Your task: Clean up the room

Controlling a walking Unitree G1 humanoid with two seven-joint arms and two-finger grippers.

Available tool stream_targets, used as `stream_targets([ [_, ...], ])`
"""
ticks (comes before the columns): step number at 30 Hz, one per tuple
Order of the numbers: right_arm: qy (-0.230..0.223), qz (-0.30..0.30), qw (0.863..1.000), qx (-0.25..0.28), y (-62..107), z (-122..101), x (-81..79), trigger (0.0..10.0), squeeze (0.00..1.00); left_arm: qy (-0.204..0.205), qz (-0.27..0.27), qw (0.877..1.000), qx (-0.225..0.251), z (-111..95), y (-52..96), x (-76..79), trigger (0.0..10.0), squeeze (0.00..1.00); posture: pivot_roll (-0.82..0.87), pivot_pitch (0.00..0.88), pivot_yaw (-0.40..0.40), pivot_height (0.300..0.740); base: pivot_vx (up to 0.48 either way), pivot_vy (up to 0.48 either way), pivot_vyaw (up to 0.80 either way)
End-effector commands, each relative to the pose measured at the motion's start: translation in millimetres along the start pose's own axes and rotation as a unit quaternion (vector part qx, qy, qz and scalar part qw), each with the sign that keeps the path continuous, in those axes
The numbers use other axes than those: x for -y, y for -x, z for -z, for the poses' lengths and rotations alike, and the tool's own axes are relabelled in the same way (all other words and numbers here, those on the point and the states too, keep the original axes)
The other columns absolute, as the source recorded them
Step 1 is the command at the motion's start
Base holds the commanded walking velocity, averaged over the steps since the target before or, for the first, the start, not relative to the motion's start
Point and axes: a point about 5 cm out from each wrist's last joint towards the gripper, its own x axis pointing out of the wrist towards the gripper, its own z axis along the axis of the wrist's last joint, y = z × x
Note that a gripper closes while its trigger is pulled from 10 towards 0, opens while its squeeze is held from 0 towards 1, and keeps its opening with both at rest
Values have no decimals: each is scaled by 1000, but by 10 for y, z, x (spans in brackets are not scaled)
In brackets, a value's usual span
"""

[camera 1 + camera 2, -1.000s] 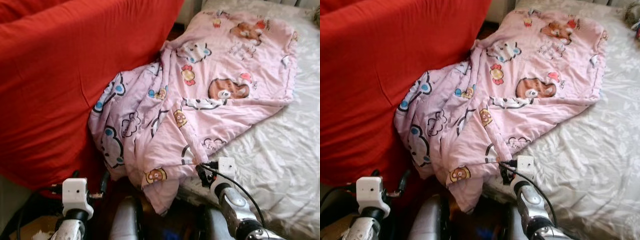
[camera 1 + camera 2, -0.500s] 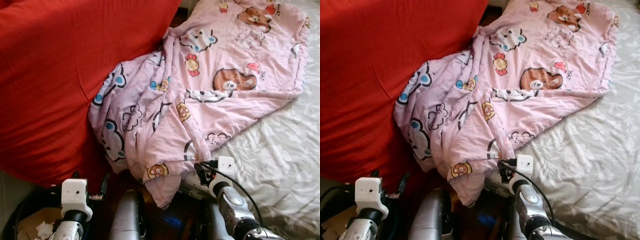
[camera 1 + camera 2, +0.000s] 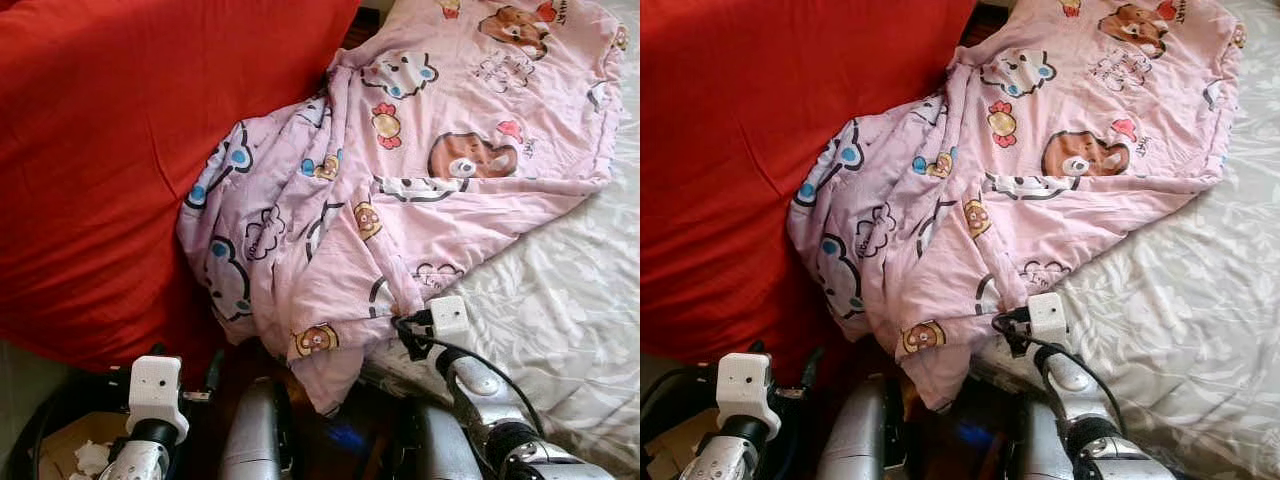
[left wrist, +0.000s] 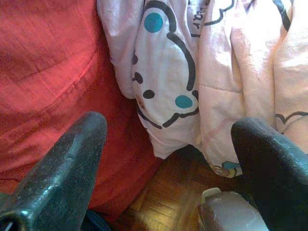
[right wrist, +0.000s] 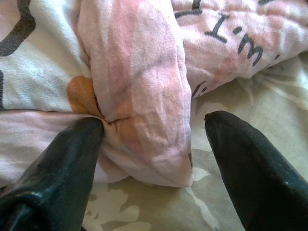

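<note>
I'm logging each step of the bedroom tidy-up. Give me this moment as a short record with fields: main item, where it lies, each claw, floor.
main item: pink cartoon-print quilt, crumpled
where it lies: spread on the white bed sheet, one end bunched against the red cover and drooping toward the floor
right claw: right claw open, a fold of the quilt's edge between its fingers
left claw: left claw open, facing the hanging quilt end
floor: wooden floor below the quilt
</note>
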Motion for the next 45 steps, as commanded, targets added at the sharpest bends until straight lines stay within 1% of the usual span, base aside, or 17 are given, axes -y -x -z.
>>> stream_targets([
  [1, -38, 1, 999, -21, 29, 118, -24, 10000, 0, -7, 2, 1000, -15, 34, 60, -32, 10000, 0, 167, 297, 66, 619, 0, 0, 0],
  [2, -59, 5, 998, -22, 33, 134, -21, 10000, 0, -8, 2, 1000, -17, 35, 65, -34, 10000, 0, 167, 298, 66, 619, 0, 0, 0],
  [4, -73, 9, 997, -25, 37, 150, -19, 10000, 0, -8, 2, 1000, -17, 36, 66, -35, 10000, 0, 167, 298, 66, 619, 0, 0, 0],
  [5, -93, 11, 995, -25, 42, 170, -25, 4118, 0, -9, 2, 1000, -18, 37, 66, -36, 10000, 0, 167, 298, 66, 619, 0, 0, 0],
  [6, -107, 13, 994, -25, 45, 181, -31, 1294, 0, -9, 2, 1000, -18, 37, 66, -36, 10000, 0, 167, 298, 66, 619, 0, 0, 0],
  [7, -125, 14, 992, -25, 47, 197, -45, 0, 0, -9, 2, 1000, -19, 38, 67, -36, 10000, 0, 167, 298, 66, 619, 0, 0, 0],
  [8, -129, 11, 991, -26, 48, 207, -61, 0, 0, -9, 2, 1000, -19, 38, 68, -35, 10000, 0, 171, 300, 68, 619, 0, 0, 0],
  [11, -123, -8, 992, -30, 48, 236, -144, 0, 0, -10, 4, 1000, -26, 57, 67, -29, 10000, 0, 171, 300, 68, 619, 0, 0, 0],
  [16, -126, -24, 991, -31, 40, 241, -210, 0, 0, -9, 4, 999, -31, 79, 78, -21, 10000, 0, 175, 300, 65, 619, 0, 0, 0],
  [27, -144, -32, 989, -13, 12, 173, -238, 0, 0, -10, 1, 999, -44, 139, 88, -24, 10000, 0, 176, 288, 57, 619, 0, 0, 0],
  [34, -147, -30, 989, -13, 2, 160, -249, 0, 0, -9, 0, 999, -42, 140, 2, -12, 10000, 0, 173, 258, 53, 619, 0, 0, 0],
  [35, -150, -28, 988, -12, 3, 161, -249, 0, 0, -9, 1, 999, -42, 143, -4, -12, 10000, 0, 173, 258, 53, 619, 0, 0, 0],
  [37, -172, -22, 985, -5, -2, 150, -249, 0, 0, -9, 1, 999, -43, 154, -46, -12, 10000, 0, 167, 239, 48, 619, 0, 0, 0],
  [39, -178, -20, 984, -2, -4, 144, -251, 0, 0, -8, 1, 999, -43, 161, -70, -13, 10000, 0, 163, 229, 46, 619, 0, 0, 0],
  [45, -170, -16, 985, 0, 2, 156, -265, 0, 0, -3, -2, 999, -45, 200, -182, 22, 10000, 0, 142, 186, 39, 619, 0, 0, 0],
])
